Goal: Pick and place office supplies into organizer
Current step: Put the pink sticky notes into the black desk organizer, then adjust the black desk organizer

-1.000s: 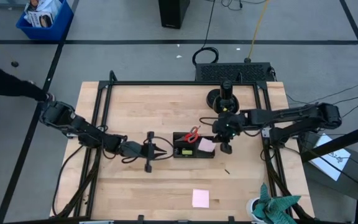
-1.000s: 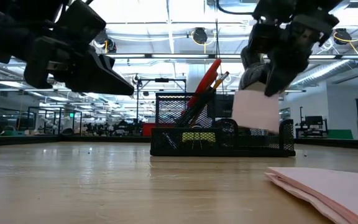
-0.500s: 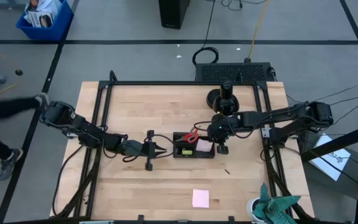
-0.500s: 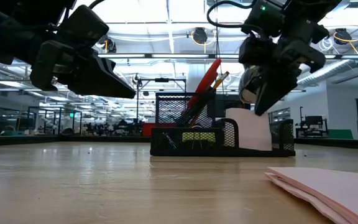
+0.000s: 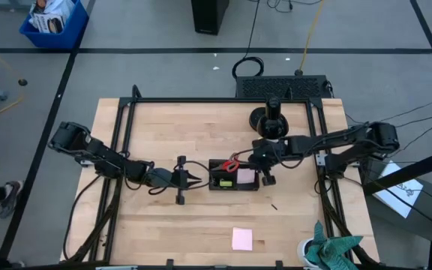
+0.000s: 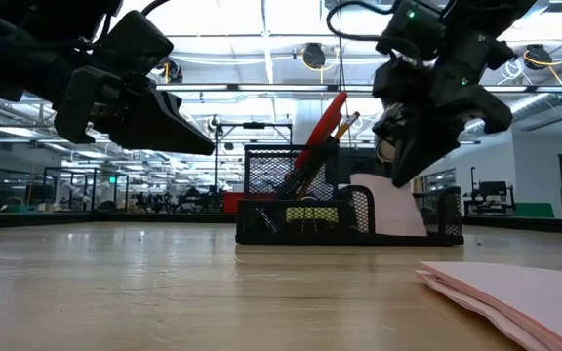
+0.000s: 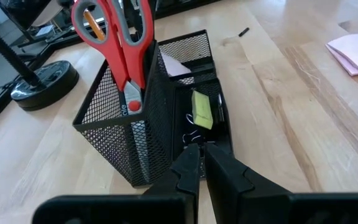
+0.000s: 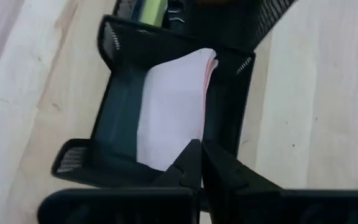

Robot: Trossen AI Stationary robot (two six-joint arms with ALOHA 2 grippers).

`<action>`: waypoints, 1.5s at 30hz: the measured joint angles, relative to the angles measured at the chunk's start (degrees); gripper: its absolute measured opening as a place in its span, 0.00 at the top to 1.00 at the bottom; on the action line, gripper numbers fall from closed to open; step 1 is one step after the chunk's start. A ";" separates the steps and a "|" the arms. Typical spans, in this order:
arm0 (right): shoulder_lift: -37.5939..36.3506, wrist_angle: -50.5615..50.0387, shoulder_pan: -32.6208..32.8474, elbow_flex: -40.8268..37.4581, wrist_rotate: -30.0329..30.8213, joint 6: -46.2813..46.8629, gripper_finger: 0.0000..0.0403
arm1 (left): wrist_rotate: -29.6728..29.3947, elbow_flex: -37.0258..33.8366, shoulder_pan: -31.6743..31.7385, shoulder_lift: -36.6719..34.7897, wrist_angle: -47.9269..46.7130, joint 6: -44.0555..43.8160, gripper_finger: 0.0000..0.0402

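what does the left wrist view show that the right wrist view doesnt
Only the left wrist view shows the red-handled scissors standing in the tall mesh cup, the round black stand, and a loose pink pad on the table. Only the right wrist view clearly shows the pink sticky-note pad in its compartment. Both show the black mesh organizer and the yellow-green eraser.
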 joint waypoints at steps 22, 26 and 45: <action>9.79 -4.30 0.03 5.95 1.61 2.54 0.83 | -0.37 0.00 0.00 0.00 -0.46 0.12 0.92; 9.68 -4.33 0.06 5.95 3.73 2.72 0.73 | -0.37 0.00 0.00 0.00 -0.46 -0.14 0.92; 9.31 -18.32 4.74 15.51 9.36 9.81 0.64 | -0.37 0.02 0.00 0.00 -0.94 -0.33 0.92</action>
